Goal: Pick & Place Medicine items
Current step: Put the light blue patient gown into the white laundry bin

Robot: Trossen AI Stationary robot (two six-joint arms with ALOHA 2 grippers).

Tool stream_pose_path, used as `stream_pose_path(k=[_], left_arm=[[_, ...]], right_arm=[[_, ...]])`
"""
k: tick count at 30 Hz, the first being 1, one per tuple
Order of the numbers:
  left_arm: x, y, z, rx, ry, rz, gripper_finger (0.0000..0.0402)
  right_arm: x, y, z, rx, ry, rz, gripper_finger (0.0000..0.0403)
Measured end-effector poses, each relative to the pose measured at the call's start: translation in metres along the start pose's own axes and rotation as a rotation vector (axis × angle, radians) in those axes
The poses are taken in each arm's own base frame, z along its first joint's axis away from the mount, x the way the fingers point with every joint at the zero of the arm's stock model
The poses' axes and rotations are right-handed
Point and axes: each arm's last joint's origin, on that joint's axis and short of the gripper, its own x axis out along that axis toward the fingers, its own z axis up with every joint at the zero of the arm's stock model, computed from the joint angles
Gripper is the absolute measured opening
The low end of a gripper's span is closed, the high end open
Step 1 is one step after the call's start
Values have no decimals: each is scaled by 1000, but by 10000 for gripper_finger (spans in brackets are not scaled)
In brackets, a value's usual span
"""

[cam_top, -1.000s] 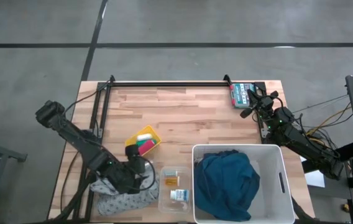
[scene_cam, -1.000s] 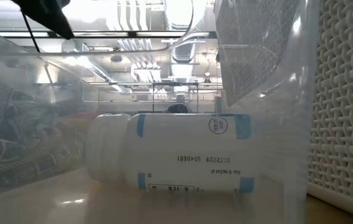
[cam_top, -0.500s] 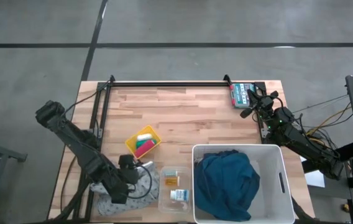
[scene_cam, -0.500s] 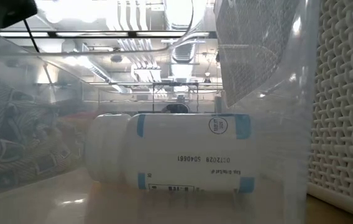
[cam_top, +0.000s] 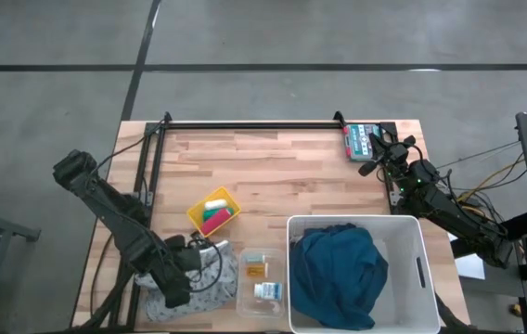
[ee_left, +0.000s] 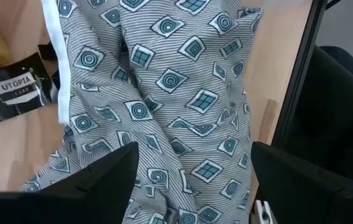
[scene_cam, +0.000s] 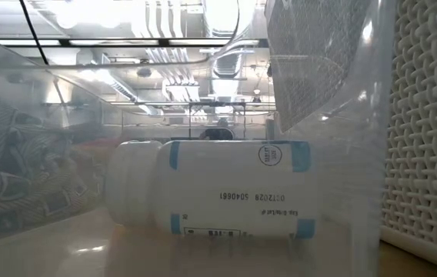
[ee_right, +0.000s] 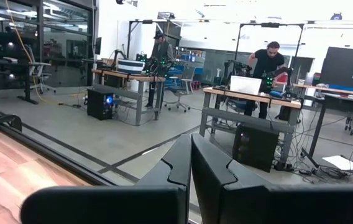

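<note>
Left wrist view shows a black tag [ee_left: 16, 92] reading "UTOPIA" beside the patterned cloth [ee_left: 164, 93]. Above this cloth the left gripper [ee_left: 189, 180] hovers, fingers apart, empty. Beside the cloth, a clear tray [cam_top: 262, 283] holds the white bottle [cam_top: 266, 291] and the orange item [cam_top: 256, 270]. The right gripper [ee_right: 191, 163] is closed at the table's far corner.

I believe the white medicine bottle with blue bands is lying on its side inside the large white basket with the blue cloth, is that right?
Not quite: the white medicine bottle with blue bands lies on its side in the small clear plastic container beside the large white basket, not in it. The high view shows this; the blue cloth alone fills the basket.
</note>
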Motion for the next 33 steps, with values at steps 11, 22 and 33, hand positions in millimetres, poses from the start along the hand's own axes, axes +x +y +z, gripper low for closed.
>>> stream_pose_path(k=[11, 22, 33], left_arm=[[0, 0, 0, -9, -1, -5, 317], [1, -3, -1, 7, -22, -3, 317], [27, -12, -10, 96, 36, 72, 317]], right_arm=[[0, 0, 0, 0, 0, 0, 8], [0, 0, 0, 0, 0, 0, 8], [0, 0, 0, 0, 0, 0, 8]])
